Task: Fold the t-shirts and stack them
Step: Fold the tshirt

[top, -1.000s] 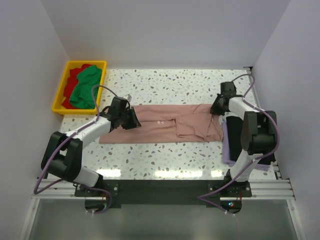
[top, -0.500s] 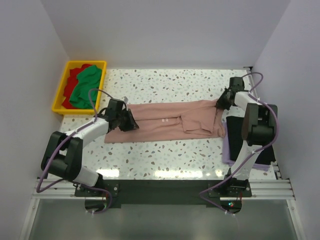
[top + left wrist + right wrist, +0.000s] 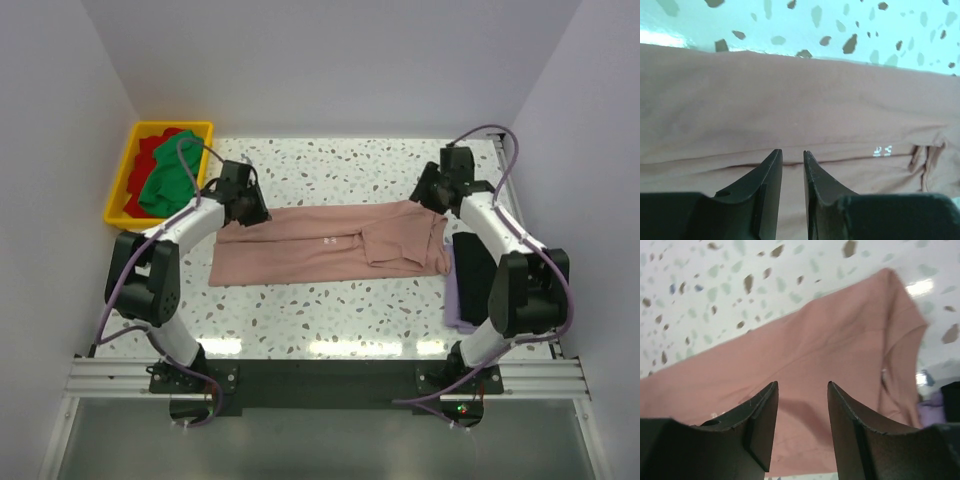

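Tabletop (image 3: 330, 165), pink t-shirt (image 3: 300, 250) now loose (left end effector (image 3: 792, 152), right end effector (image 3: 801, 385) empty)

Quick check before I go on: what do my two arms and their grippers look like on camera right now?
The left arm and the right arm both have white link shells with black joint housings. A lavender cable loops along each one. The left gripper and the right gripper are black, with flat, wedge-shaped fingers that taper to the tips. I see no markings.
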You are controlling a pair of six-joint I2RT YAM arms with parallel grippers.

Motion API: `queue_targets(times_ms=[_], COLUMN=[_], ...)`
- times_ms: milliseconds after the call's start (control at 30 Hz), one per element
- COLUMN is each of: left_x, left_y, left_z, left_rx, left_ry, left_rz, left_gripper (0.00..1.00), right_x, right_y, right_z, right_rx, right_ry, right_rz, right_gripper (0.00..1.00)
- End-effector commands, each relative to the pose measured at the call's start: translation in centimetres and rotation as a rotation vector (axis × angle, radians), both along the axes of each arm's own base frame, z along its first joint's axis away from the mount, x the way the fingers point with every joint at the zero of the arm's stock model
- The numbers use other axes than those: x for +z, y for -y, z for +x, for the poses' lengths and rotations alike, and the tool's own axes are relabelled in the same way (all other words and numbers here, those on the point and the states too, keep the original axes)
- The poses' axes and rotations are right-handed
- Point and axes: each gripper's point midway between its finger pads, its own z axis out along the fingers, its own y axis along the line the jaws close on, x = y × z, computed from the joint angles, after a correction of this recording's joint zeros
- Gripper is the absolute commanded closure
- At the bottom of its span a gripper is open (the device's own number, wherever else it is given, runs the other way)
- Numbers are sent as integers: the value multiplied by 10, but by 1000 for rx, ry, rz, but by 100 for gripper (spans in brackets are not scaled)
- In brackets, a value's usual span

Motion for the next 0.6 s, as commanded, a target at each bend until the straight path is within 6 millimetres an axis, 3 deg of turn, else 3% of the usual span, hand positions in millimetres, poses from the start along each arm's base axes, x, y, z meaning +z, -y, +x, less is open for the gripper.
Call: queue_targets(times_ms=[0, 233, 467, 567], left_x=[-4, -42, -82, -88], left_y=[-26, -56, -92, -99], left_z=[11, 7, -10, -12], left_rx=[67, 168, 247, 264], left_ry=[-16, -124, -237, -255], left_rz=[124, 167, 164, 159], left_gripper=[73, 80, 83, 84], right_x=[-13, -59, -96, -105], right_y=[-23, -66, -73, -75], right_z=[-24, -60, -90, -101], right_rx=[55, 153, 181, 193], right_ry=[-32, -118, -185, -209], right_rz=[-9, 38, 62, 70], right_gripper=[52, 53, 53, 53])
